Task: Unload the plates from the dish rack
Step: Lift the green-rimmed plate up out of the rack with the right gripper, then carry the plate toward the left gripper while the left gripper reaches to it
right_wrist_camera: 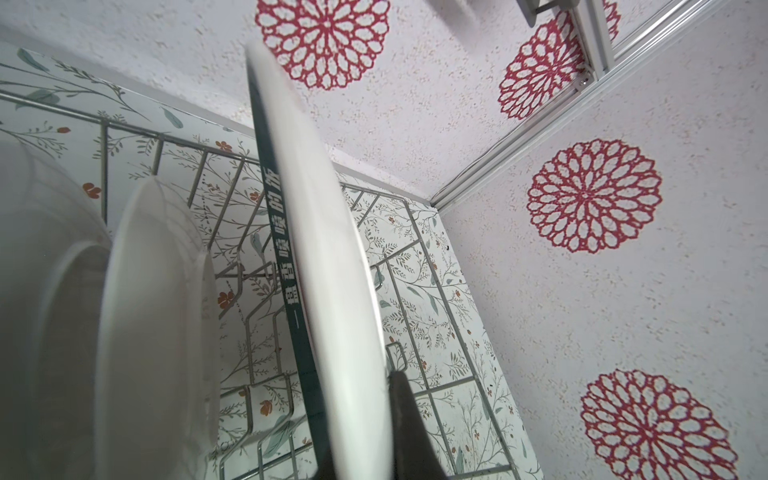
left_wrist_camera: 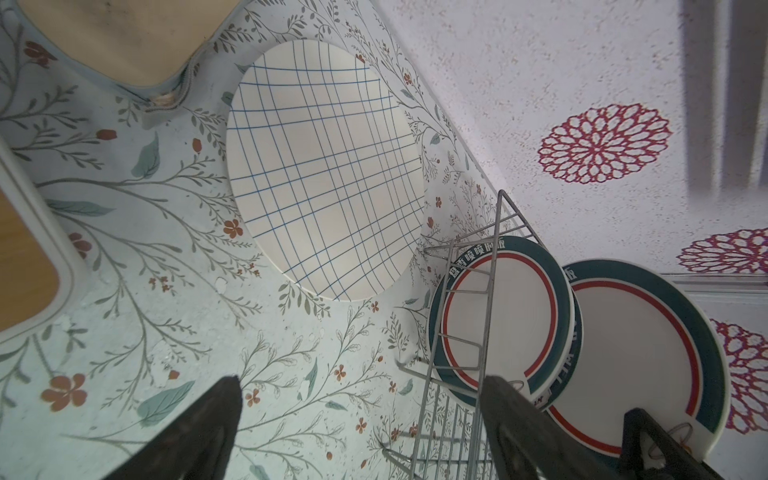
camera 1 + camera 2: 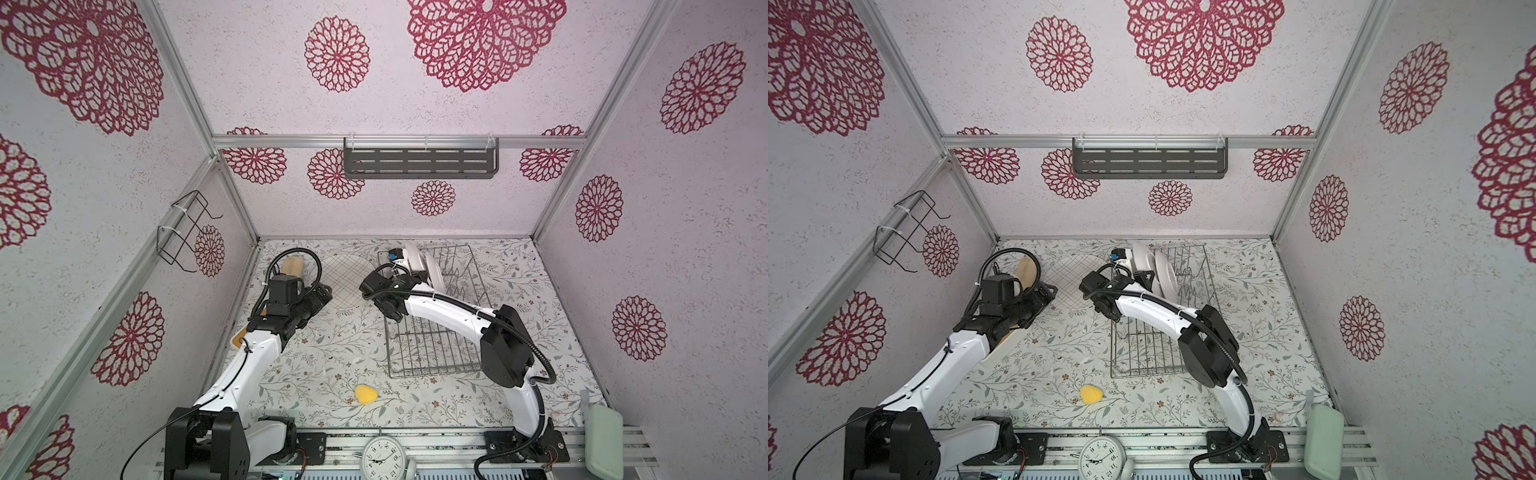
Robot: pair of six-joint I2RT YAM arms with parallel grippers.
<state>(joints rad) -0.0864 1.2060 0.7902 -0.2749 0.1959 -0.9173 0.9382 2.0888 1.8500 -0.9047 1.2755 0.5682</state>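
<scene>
A large white plate with thin grid lines (image 3: 343, 282) (image 2: 328, 166) lies flat on the table, left of the dish rack (image 3: 428, 353) (image 2: 465, 415). My left gripper (image 3: 323, 296) (image 2: 361, 415) hovers open at that plate's near-left edge, with nothing between its fingers. At the rack's far end, green-rimmed plates (image 2: 503, 316) stand upright in the prongs. My right gripper (image 3: 417, 274) (image 1: 357, 436) is shut on the rim of one of them (image 1: 316, 249) (image 2: 636, 353). Another white plate (image 1: 158, 311) stands right beside the held one.
A wooden board (image 3: 291, 266) lies by the left wall behind my left arm. A yellow sponge (image 3: 365, 394) sits on the table's near middle. A clock (image 3: 383, 457) and a pale green object (image 3: 604, 440) are at the front edge. A dark slotted shelf (image 3: 419, 160) hangs on the back wall.
</scene>
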